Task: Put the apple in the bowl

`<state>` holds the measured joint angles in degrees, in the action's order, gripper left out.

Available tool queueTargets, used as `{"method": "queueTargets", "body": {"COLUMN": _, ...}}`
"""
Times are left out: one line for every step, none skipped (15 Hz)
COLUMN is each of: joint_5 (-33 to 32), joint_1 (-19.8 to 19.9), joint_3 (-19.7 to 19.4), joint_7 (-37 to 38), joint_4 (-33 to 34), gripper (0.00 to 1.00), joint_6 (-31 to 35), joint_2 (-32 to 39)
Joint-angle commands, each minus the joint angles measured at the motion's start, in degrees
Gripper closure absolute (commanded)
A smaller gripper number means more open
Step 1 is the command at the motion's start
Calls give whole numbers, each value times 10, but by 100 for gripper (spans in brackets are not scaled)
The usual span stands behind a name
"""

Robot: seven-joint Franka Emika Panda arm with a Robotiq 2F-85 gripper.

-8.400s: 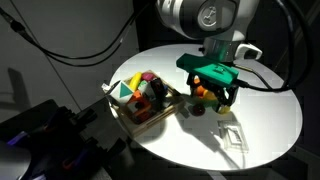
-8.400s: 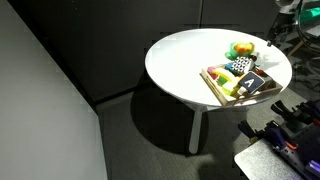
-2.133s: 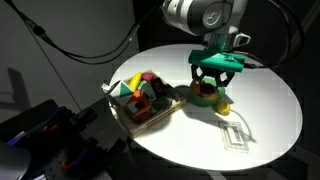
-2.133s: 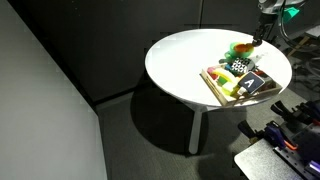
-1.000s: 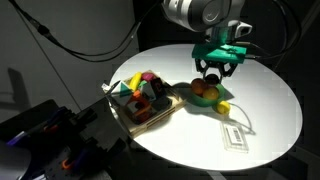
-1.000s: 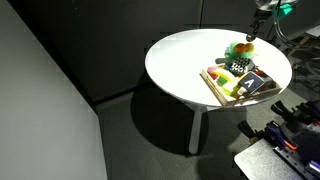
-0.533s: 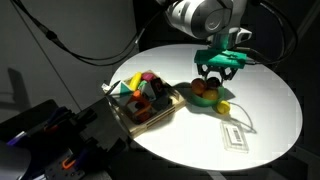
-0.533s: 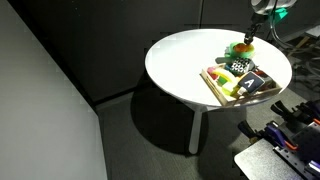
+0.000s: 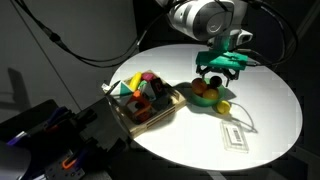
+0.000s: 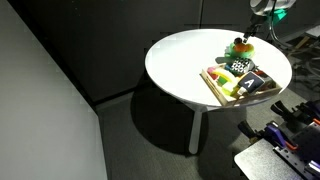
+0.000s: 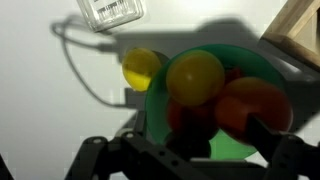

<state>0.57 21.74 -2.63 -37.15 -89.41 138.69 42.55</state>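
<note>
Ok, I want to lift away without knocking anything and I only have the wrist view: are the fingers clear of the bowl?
Observer: In an exterior view the gripper hangs just above the green bowl, fingers apart.
Operator: What stands nearby?
Observer: The wooden tray of blocks, close beside the bowl; you see only its corner.
Operator: And the table edge?
Observer: The bowl sits well in from the rim of the round white table.

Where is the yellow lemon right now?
In the wrist view the lemon sits on the white table, just outside the green bowl on its left, below the clear plastic piece.
</note>
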Motion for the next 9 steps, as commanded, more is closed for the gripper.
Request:
{"method": "queueTargets", "body": {"joint_5": -6, "joint_1": 0, "joint_3": -3, "joint_7": 15, "joint_4": 9, "gripper": 0, "joint_6": -13, "joint_2": 1}}
{"method": "queueTargets", "body": {"joint_5": -6, "joint_1": 0, "joint_3": -2, "joint_7": 13, "joint_4": 6, "gripper": 0, "joint_6": -14, "joint_2": -2}}
{"method": "queueTargets", "body": {"joint_5": -5, "joint_1": 0, "joint_3": -3, "joint_7": 15, "joint_4": 1, "gripper": 0, "joint_6": -15, "joint_2": -6}}
{"method": "queueTargets", "body": {"joint_5": -6, "joint_1": -1, "joint_3": -4, "joint_7": 17, "joint_4": -3, "gripper": 0, "joint_6": -17, "joint_2": -9}}
{"method": "queueTargets", "body": {"joint_5": -5, "joint_1": -1, "joint_3": -4, "joint_7": 18, "joint_4": -7, "gripper": 0, "joint_6": -20, "joint_2": -11}}
{"method": "queueTargets", "body": {"joint_5": -5, "joint_1": -2, "joint_3": -5, "joint_7": 23, "joint_4": -11, "gripper": 0, "joint_6": -27, "joint_2": -14}}
{"method": "queueTargets", "body": {"joint_5": -6, "joint_1": -3, "joint_3": -5, "joint_7": 26, "joint_4": -13, "gripper": 0, "joint_6": -32, "joint_2": -16}}
{"method": "queueTargets", "body": {"joint_5": -5, "joint_1": -4, "joint_3": -7, "joint_7": 33, "joint_4": -17, "gripper": 0, "joint_6": -35, "joint_2": -17}}
{"method": "queueTargets", "body": {"joint_5": -6, "joint_1": -5, "joint_3": -9, "joint_7": 40, "joint_4": -20, "gripper": 0, "joint_6": -38, "joint_2": -19}}
